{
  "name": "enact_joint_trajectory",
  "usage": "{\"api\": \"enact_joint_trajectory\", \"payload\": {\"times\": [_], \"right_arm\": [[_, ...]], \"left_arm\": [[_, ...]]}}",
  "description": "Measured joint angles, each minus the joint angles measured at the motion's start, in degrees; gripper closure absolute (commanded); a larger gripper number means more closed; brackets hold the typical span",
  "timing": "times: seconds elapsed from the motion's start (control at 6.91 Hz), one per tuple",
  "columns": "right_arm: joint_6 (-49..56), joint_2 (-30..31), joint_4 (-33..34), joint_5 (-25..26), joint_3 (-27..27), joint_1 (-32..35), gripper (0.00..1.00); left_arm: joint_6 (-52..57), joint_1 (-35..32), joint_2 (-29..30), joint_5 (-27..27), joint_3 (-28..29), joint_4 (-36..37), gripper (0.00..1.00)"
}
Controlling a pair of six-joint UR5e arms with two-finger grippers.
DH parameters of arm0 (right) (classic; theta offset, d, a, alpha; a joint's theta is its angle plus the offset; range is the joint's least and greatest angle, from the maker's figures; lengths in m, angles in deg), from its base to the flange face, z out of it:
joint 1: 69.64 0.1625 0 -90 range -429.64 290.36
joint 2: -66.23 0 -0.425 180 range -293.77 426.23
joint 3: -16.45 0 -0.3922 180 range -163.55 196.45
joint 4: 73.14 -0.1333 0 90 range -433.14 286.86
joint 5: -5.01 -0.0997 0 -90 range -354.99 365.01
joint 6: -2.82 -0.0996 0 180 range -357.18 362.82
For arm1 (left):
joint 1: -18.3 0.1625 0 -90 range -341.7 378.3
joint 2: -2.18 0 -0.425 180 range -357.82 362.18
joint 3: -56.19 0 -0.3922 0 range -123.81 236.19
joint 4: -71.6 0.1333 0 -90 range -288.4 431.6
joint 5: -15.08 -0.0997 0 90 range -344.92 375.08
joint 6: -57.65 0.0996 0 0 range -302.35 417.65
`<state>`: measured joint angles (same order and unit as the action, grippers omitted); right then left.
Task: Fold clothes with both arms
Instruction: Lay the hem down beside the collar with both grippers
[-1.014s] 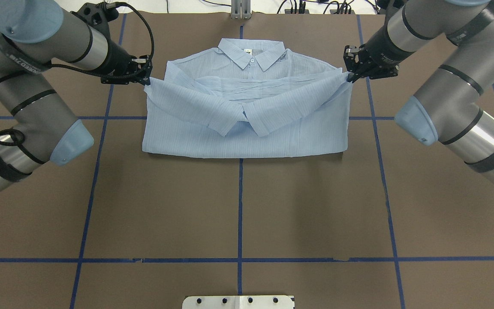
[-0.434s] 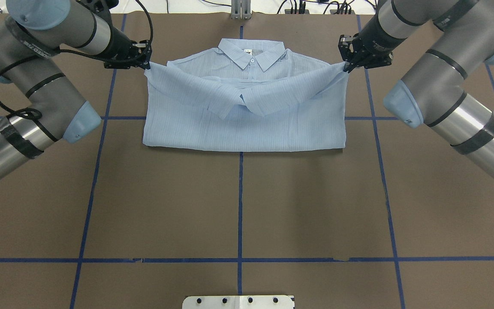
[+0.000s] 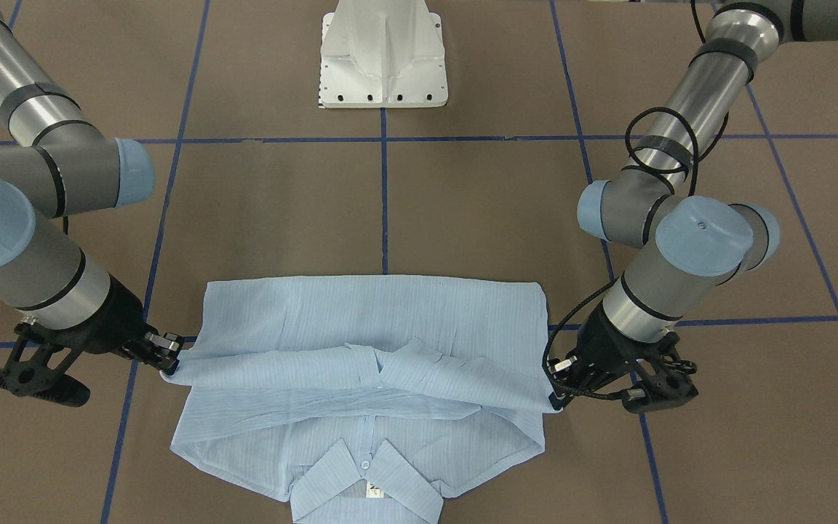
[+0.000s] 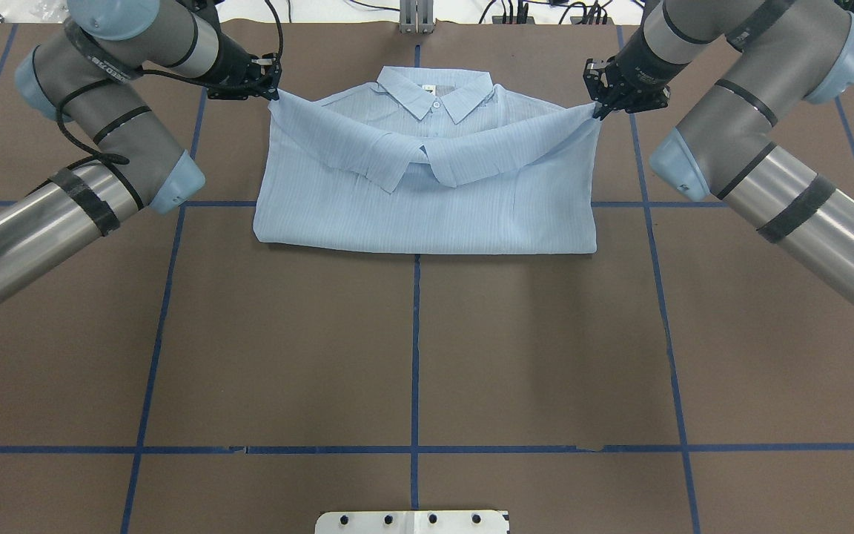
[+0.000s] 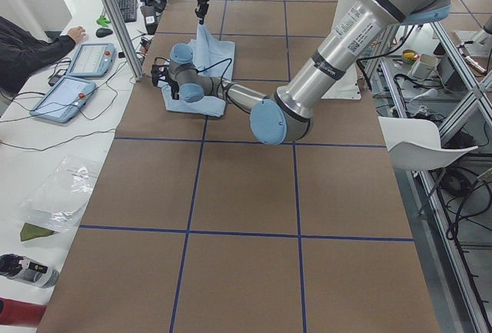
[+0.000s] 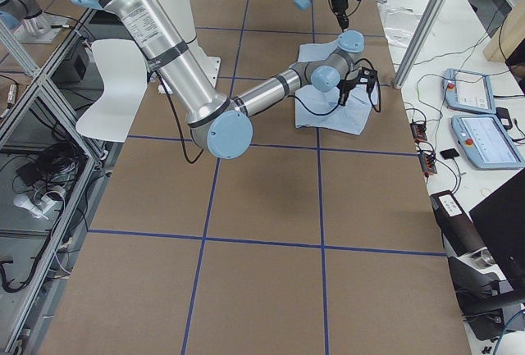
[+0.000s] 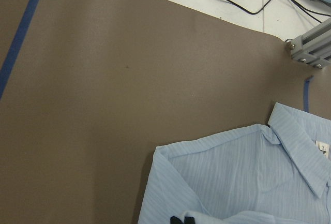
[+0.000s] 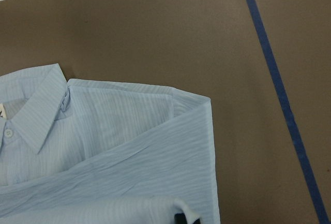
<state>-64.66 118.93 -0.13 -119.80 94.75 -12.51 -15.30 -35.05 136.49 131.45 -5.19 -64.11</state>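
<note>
Brown paper table cover (image 4: 412,356): it lies beneath both sets of fingers. It looks smooth, so a dragged layer could slide the whole garment instead of folding it.
Grey tubular left arm (image 4: 108,126) and grey tubular right arm (image 4: 738,126): they reach in from opposite sides. If one travels further than the other, the fold probably skews.
Pale blue finely striped long-sleeved shirt (image 4: 427,208): it rests on the cover between the two pinches. Its lower half is doubled up, and the crease lies on the robot's side of the fingers.
Lifted edge (image 3: 361,364): it is strung fairly taut from one pinch to the other. Too much outward pull may tug the thin cloth free.
Two front hem corners: they meet midway between the fingers and lie loose, so they could flop askew when the layer drops.
Pointed collar (image 4: 434,93): it sits between the pinches, about level with them. Carrying the edge further risks burying it.
Black left gripper (image 4: 267,93): its fingers are clamped on one corner of the lifted edge.
Black right gripper (image 4: 599,111): its fingers are clamped on the opposite corner. If the two let go at different times, one side likely slumps short of the shoulder.
</note>
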Motion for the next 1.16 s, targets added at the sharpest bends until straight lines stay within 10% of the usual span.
{"api": "enact_joint_trajectory", "payload": {"times": [1.01,1.16], "right_arm": [[0.50,-2.76,-0.13,-0.08,-6.37,0.64,1.00],[0.48,-2.77,-0.11,-0.08,-6.40,0.60,0.01]], "left_arm": [[0.06,0.13,1.95,-0.26,7.53,-4.97,1.00],[0.08,0.16,1.98,-0.36,7.54,-5.04,0.88]]}}
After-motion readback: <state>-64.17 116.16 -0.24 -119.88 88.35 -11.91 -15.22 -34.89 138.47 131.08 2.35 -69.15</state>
